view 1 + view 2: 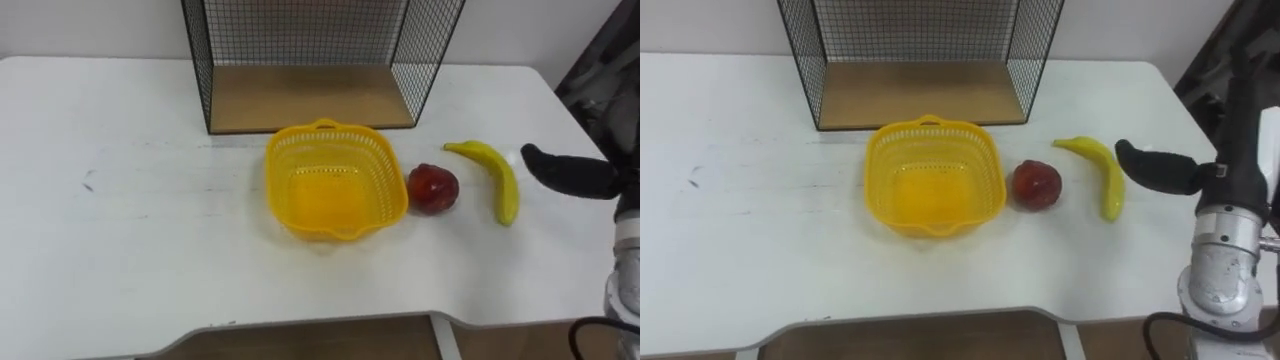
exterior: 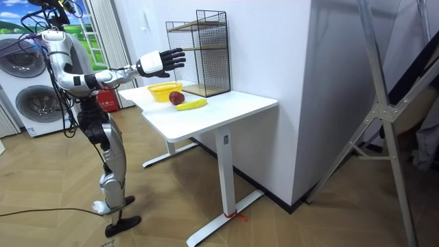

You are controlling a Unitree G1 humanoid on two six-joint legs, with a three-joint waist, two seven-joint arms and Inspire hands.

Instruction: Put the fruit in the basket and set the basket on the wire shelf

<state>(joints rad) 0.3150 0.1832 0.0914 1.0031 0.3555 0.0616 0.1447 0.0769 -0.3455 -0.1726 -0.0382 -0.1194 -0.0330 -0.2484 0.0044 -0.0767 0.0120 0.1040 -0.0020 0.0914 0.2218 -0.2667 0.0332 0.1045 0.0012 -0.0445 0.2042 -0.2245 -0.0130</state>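
Observation:
An empty yellow plastic basket (image 1: 335,190) sits on the white table (image 1: 130,230), just in front of the wire shelf (image 1: 310,95). Touching or nearly touching its right side is a red apple (image 1: 432,188). Further right lies a yellow banana (image 1: 495,178), pointing away from me. My right hand (image 1: 570,172) hovers right of the banana with its dark fingers stretched out, open and holding nothing. In the room view that hand (image 2: 161,63) is held out above the table, over the fruit.
The wire shelf is a black mesh cage with a wooden floor, open toward me, at the table's back edge. The table's near edge (image 1: 300,325) runs along the bottom of the view. The robot stands at the table's side, washing machines (image 2: 27,96) behind it.

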